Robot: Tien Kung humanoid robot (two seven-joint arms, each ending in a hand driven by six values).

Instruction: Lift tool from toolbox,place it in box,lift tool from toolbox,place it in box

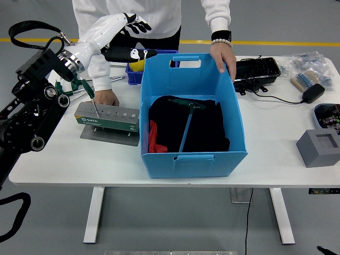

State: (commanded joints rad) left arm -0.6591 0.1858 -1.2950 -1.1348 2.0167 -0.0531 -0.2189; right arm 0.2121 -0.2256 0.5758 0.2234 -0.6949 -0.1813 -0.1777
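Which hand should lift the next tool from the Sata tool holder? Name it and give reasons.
Left. The left hand hangs open above the table's left side, near the tool holder and the blue box, where one T-handle tool already lies. The right hand is not in view.
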